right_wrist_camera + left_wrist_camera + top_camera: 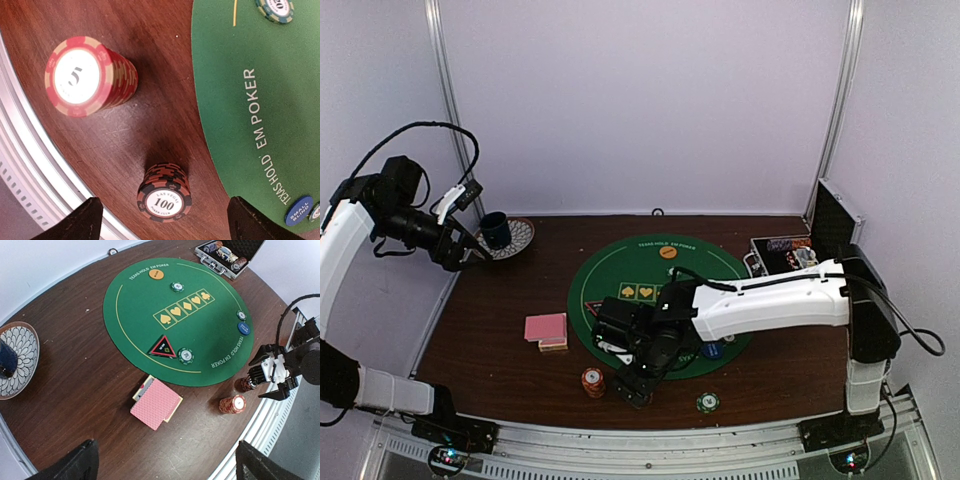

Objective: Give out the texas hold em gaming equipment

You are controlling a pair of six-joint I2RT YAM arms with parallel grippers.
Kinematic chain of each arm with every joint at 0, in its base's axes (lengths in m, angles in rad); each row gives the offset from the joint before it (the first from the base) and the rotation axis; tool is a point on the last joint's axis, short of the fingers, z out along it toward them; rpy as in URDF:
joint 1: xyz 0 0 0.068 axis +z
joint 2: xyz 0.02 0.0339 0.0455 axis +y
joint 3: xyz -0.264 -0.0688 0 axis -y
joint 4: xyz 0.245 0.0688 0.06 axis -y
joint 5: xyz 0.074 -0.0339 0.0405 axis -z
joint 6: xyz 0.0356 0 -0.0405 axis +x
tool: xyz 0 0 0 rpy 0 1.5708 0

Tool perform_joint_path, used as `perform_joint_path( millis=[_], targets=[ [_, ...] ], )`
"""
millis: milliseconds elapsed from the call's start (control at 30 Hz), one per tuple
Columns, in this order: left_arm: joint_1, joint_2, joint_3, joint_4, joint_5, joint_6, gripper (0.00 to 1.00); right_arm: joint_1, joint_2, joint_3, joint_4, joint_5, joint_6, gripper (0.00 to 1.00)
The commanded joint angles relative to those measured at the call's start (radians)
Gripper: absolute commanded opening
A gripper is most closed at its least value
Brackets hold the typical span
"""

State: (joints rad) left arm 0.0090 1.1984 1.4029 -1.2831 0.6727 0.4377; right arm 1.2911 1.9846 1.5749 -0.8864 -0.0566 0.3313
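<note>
With the left gripper (165, 447) wide open and empty far off, the right gripper (164, 212), likewise spread and empty, has the red 5 stack (87, 75) to its left and the black 100 stack (164, 199) between its fingers (82, 222), so a grasp probably wants a straight drop and a low squeeze.

Top external: fixed high at the near edge, angled down over the table (490, 360).
Left wrist: raised at far left, looking obliquely across the green mat (150, 305).
Right wrist: close, straight down.
Shared: all three show the red chip stack (85, 75); both wrist views show the black chip stack (164, 195).
</note>
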Motion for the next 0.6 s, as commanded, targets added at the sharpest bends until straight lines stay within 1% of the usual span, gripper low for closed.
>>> perform_joint_path(
  millis=[0, 200, 567],
  targets=[
    [-0.005, -0.015, 0.028, -0.005, 0.001, 0.020, 0.98, 0.006, 0.028, 0.037, -0.017, -0.016, -0.030, 0.88],
    [-0.006, -0.015, 0.024, -0.005, -0.005, 0.027, 0.98, 0.005, 0.046, 0.028, -0.005, -0.012, -0.032, 0.78],
    [-0.005, -0.015, 0.022, -0.004, -0.007, 0.029, 0.98, -0.003, 0.066, -0.009, 0.020, 0.001, -0.027, 0.73]
  ],
)
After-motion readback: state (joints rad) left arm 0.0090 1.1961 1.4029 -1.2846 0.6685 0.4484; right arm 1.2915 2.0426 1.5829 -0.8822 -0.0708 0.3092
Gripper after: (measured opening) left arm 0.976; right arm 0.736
